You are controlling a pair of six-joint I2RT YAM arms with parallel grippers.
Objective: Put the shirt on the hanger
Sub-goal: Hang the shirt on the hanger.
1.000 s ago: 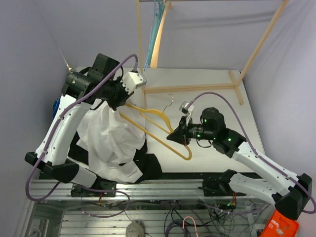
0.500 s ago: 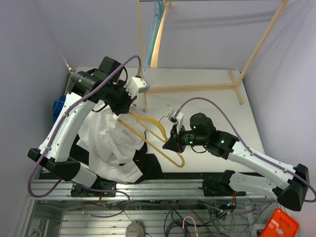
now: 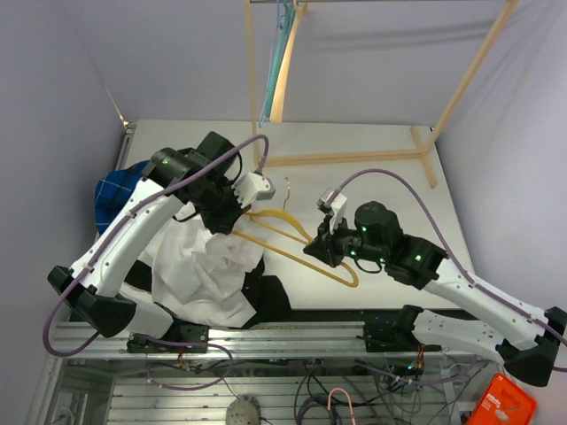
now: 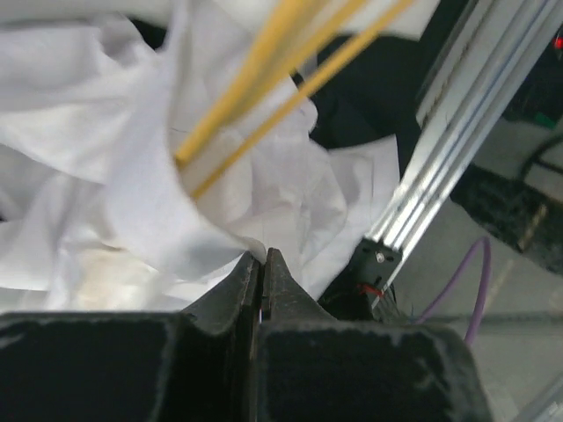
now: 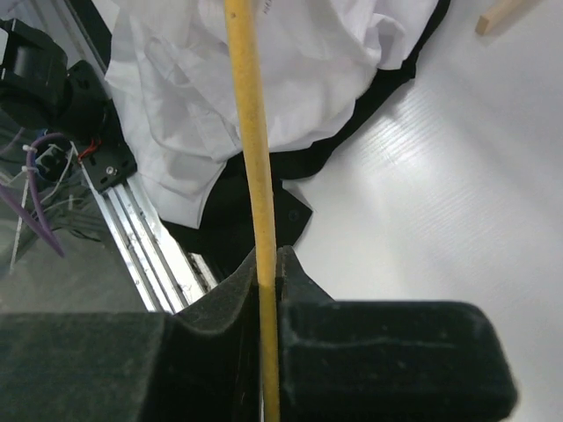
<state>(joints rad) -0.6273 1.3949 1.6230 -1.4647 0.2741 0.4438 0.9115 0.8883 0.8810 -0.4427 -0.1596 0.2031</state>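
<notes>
Fabric of the white shirt (image 3: 208, 274), heaped at the near left of the table (image 3: 381, 177), is pinched in the closed left gripper (image 4: 264, 255). The right gripper (image 5: 266, 259) clamps the yellow hanger (image 3: 292, 232), whose left end reaches into the cloth. So thin a pinch could slip, dropping the shirt off the hanger. Since a second ago, the left gripper has swung lower and nearer, baring a blue plaid garment (image 3: 115, 190).
</notes>
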